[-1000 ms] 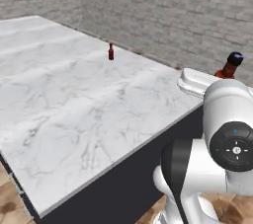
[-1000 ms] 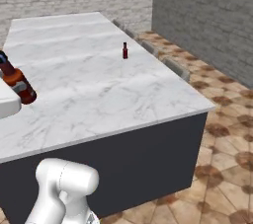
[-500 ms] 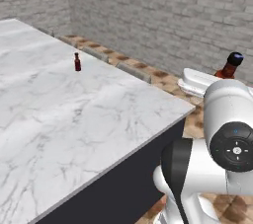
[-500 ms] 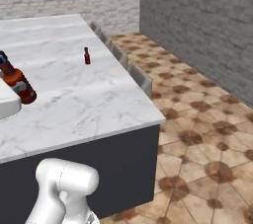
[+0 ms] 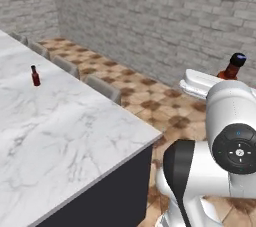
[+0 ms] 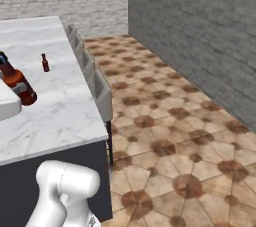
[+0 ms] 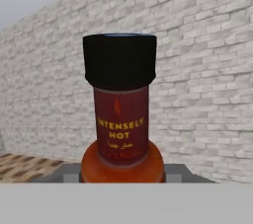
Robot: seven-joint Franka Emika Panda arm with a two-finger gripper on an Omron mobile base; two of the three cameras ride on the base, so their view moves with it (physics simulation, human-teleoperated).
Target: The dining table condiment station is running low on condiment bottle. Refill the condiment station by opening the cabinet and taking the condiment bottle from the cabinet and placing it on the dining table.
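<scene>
in the left base view, the slim brownish-red condiment bottle with a black cap (image 5: 231, 68) juts up behind the white arm, off the long white marble dining table (image 5: 60, 136), where a similar small red bottle (image 5: 35, 76) stands upright. in the right base view, the condiment bottle (image 6: 16, 83) tilts over the table (image 6: 55, 116). in the hand view, the gripper (image 7: 122, 174) pinches the bottle (image 7: 121, 119) around its body.

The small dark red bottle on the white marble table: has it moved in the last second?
No. The small dark red bottle stands by the same long edge of the white marble table; the whole view shifted, so the camera moved.
</scene>
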